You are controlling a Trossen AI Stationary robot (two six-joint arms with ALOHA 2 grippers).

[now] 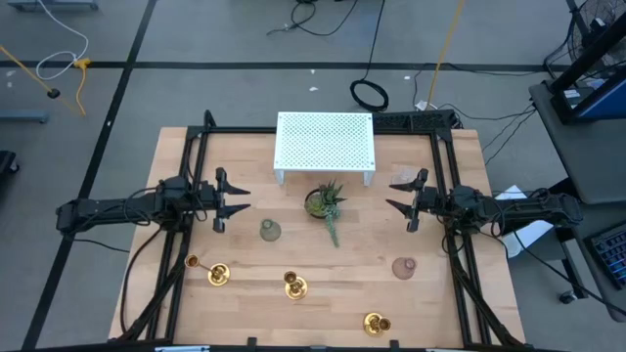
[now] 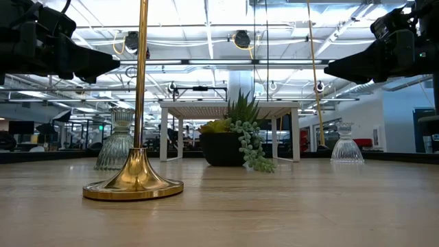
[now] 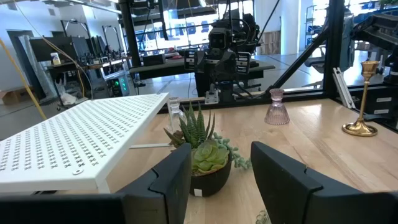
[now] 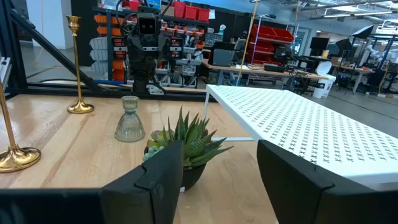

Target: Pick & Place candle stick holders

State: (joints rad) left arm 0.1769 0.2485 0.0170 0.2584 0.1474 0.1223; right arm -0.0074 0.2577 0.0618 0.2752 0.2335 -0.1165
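Note:
Three gold candle stick holders stand upright on their round bases near the table's front edge: one at the left [image 1: 210,273], one in the middle [image 1: 294,286], one at the right [image 1: 376,322]. The middle one's base [image 2: 134,183] stands at the left in the low view's front. My left gripper [image 1: 237,197] hovers open at the table's left, pointing level toward the middle; between its fingers [image 3: 221,158] is nothing. My right gripper [image 1: 399,196] hovers open at the right, facing it, and is likewise empty [image 4: 221,152]. Neither is near a holder.
A potted succulent [image 1: 324,203] sits mid-table between the grippers. Behind it stands a white perforated shelf [image 1: 325,147] on short legs. A greenish glass holder [image 1: 270,231] and a pinkish one [image 1: 404,267] stand on the wood. A black frame [image 1: 186,196] runs along the table's sides.

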